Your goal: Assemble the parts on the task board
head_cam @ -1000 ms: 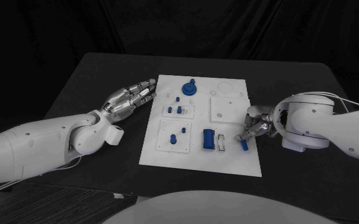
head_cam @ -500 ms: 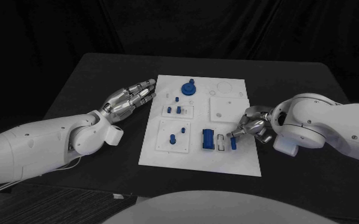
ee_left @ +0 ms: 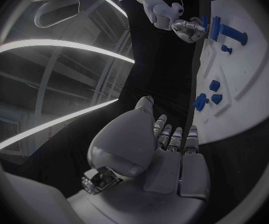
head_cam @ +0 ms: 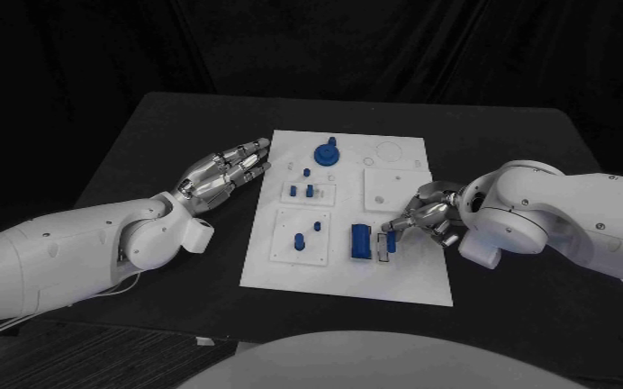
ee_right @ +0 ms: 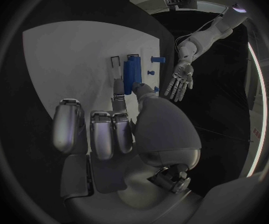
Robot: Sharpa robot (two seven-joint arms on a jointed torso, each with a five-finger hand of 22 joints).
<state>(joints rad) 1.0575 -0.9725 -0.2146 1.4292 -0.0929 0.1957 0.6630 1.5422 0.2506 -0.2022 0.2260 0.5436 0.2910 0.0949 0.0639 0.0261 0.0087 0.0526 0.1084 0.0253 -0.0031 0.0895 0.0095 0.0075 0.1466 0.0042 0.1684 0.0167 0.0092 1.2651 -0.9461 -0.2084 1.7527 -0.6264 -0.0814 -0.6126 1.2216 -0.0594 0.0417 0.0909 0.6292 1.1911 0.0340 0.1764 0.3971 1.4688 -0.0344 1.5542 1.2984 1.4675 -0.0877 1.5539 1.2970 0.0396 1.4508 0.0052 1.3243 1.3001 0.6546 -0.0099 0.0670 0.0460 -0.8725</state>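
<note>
The right hand [head_cam: 422, 221] is seen low over the near right part of the board [head_cam: 405, 283], its fingers curled in around a small blue part [head_cam: 391, 240]. The part is held level at the fingertips, over a narrow white slot [head_cam: 383, 248] in the board. In the right wrist view, the fingers [ee_right: 103, 134] are bunched close above the board's surface, with a fingertip just beside a long blue block [ee_right: 132, 73]. That block [head_cam: 361, 240] is set on the board just to the left of the slot, close to the held part.

The left hand [head_cam: 223, 172] is held in the air above the black table [head_cam: 156, 128] beside the board's left edge, palm facing in toward the board, fingers straight, with nothing in it. The same released hand [ee_right: 182, 79] is caught in the right wrist view, well apart from the right hand.

Further parts are spread over the white board. A round blue knob [head_cam: 328, 152] is placed near the far edge. Two short blue pegs [head_cam: 302, 191] are stood in a small raised plate at the board's left. One blue piece [head_cam: 300, 242] is lodged in a second plate nearer the robot, with a small blue pin [head_cam: 314, 225] beside it. A square white plate [head_cam: 393, 189] is mounted at the right, beyond the right hand.
</note>
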